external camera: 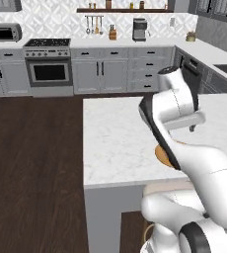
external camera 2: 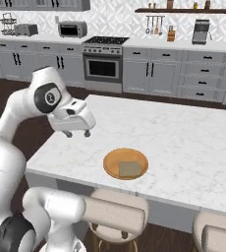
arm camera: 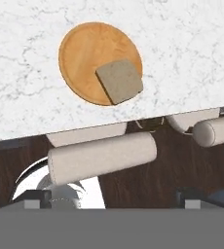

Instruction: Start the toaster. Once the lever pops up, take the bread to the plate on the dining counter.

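we see the gripper [external camera 2: 78, 133] hanging above the dining counter [external camera 2: 183, 142], off to one side of the plate [external camera 2: 116, 160] and well clear of it. its two finger stubs point down with a wide gap between them; the hand is released, holding nothing and touching nothing. in the hand view only the two dark tips show at the bottom, wide apart, with the plate [arm camera: 80, 53] beyond them.

the bread [external camera 2: 129, 169] lies flat on the plate, on the part nearest the counter's near edge; in the hand view the bread [arm camera: 119, 81] reaches just to the plate's rim. it looks grey-tan here rather than golden.

the plate sits close to the near edge of the counter, and right below that edge stand padded stools [external camera 2: 116, 209], one just under the plate. in the left base view the arm covers most of the plate [external camera: 162, 154], leaving a thin orange sliver, and the bread is hidden there.

beyond the plate the marble top [external camera: 115, 138] runs wide and bare to its far edge, then dark wood floor [external camera: 31, 148]. against the far wall, past the stove [external camera 2: 103, 61], the toaster [external camera 2: 25, 29] is a small grey box on the worktop beside a wire rack [external camera 2: 8, 23]; its levers are too small to make out.
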Available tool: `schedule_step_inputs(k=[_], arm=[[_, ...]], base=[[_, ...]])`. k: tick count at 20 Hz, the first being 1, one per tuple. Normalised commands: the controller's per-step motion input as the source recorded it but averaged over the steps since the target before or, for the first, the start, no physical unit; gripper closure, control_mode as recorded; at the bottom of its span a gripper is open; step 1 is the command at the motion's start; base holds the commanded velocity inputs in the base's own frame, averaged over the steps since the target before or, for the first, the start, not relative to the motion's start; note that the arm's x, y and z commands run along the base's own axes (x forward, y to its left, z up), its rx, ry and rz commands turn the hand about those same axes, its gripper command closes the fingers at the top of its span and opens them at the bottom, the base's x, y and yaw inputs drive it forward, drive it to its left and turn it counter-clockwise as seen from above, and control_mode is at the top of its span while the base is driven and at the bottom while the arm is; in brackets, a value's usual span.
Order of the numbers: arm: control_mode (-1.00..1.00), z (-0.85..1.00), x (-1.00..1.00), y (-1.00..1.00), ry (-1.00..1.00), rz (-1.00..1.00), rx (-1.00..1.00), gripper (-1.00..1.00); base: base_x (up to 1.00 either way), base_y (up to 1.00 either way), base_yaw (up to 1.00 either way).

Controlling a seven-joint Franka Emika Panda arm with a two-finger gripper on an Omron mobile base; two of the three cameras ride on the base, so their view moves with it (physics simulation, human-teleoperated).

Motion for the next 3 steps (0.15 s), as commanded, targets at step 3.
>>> schedule_step_inputs(k=[3], arm=[[-1.00,0.40,-0.95,0.18,0.04,0.15,-0.02,-1.00]], base=[[0.00,0.00,0.00]])
